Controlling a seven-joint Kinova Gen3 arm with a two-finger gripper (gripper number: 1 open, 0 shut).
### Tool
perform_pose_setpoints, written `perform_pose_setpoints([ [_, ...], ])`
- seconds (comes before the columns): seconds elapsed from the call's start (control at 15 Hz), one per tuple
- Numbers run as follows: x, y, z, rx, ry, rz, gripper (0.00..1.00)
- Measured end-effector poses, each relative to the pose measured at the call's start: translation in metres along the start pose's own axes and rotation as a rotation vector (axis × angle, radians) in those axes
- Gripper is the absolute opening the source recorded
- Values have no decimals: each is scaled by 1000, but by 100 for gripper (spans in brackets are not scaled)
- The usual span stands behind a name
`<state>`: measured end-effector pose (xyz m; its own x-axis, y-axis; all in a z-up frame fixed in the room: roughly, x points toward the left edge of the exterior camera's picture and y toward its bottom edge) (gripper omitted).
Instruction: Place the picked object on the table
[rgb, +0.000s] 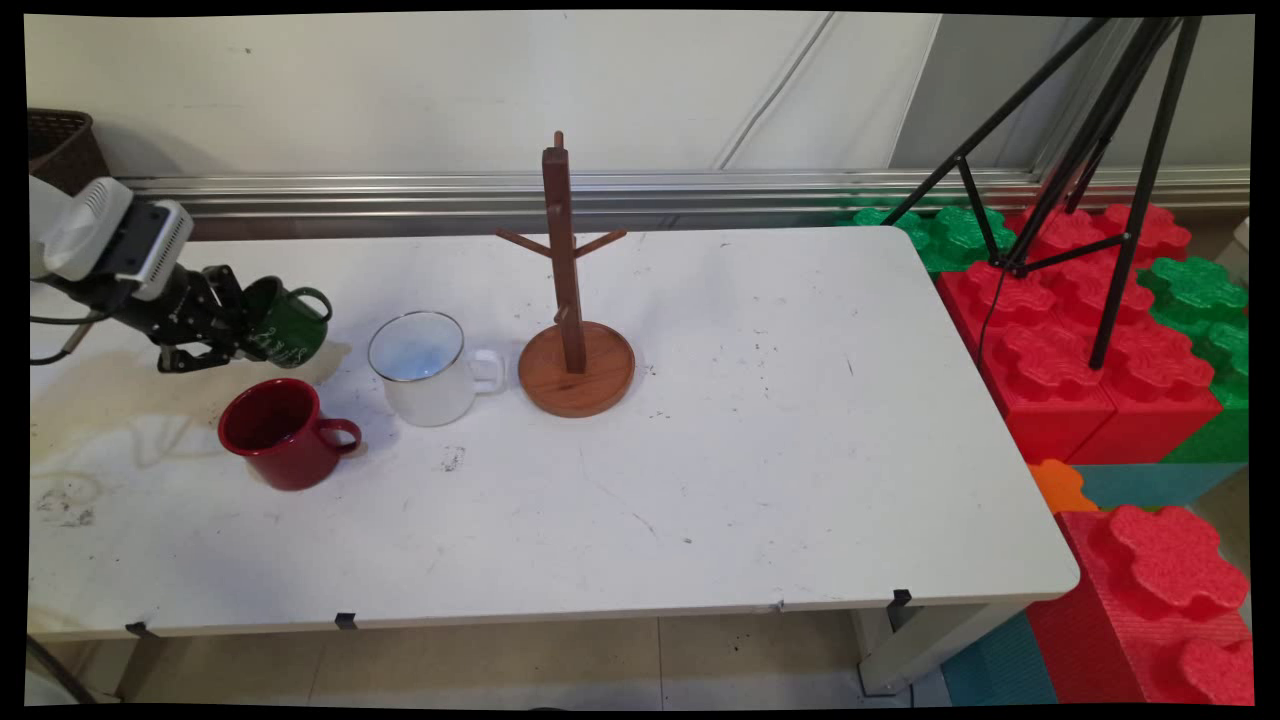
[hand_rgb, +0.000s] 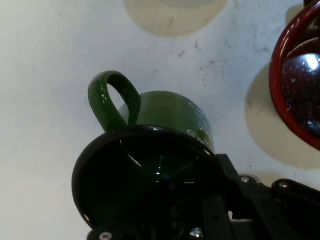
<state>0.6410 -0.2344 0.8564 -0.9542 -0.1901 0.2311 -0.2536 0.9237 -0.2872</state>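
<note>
My gripper (rgb: 245, 330) is shut on the rim of a green mug (rgb: 288, 322) and holds it tilted above the table's left side. In the hand view the green mug (hand_rgb: 165, 125) fills the lower middle, mouth toward the camera and handle up to the left, with one finger inside its dark mouth. A red mug (rgb: 282, 433) stands just below and in front of the held mug; its rim (hand_rgb: 280, 85) shows at the right edge. A white mug (rgb: 425, 370) stands to the right, beside a wooden mug tree (rgb: 572, 330) with bare pegs.
The white table (rgb: 750, 470) has stains at its left. Red and green foam blocks (rgb: 1080, 340) and a black tripod (rgb: 1110, 180) stand off the right edge. A dark basket (rgb: 62, 148) sits at the back left by the wall.
</note>
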Motion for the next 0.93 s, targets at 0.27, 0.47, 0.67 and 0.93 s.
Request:
perform_pose_setpoints([
  [0.27, -4, -3, 15, -4, -14, 19, 0],
  [0.47, -5, -3, 21, -7, -13, 30, 0],
  [0.67, -4, -4, 29, -12, -8, 42, 0],
  [0.93, -3, -3, 35, -19, -3, 52, 0],
])
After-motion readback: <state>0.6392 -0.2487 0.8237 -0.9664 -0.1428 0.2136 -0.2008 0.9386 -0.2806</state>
